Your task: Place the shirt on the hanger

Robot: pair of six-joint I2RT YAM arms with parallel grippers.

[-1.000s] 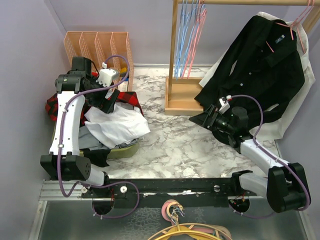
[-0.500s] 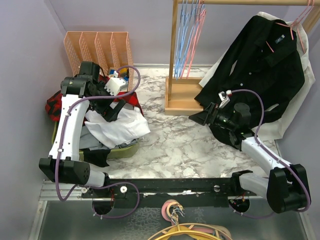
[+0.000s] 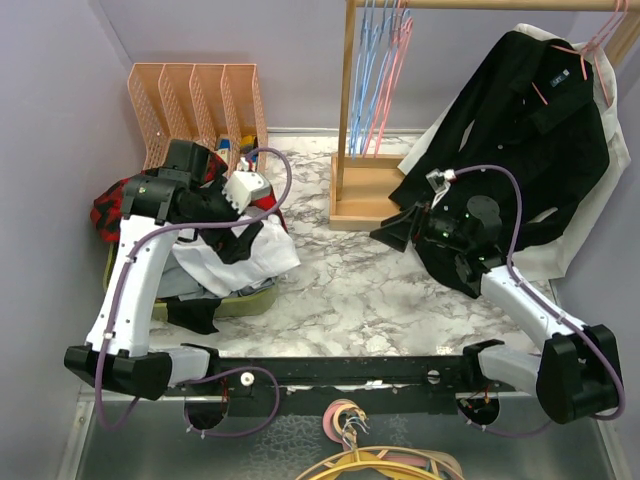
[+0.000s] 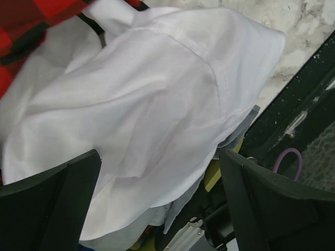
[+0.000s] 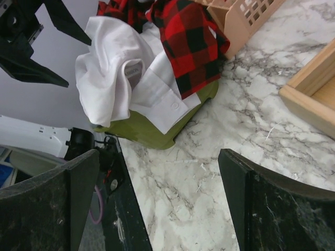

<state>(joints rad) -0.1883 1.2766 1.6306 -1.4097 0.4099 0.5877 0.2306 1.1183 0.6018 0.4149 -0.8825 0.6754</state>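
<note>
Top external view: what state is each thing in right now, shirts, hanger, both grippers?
white shirt: crumpled, on no hanger.
pink hanger: hanging bare on the rail.
black shirt: hung up at right.
plaid shirt: crumpled beside the white shirt.
left gripper: open, over the white shirt.
right gripper: open, empty.

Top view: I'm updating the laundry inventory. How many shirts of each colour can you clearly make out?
White shirt: 1
Red-and-black plaid shirt: 1
Black shirt: 1
Total: 3. The pale cloth behind the black one is too hidden to count.
</note>
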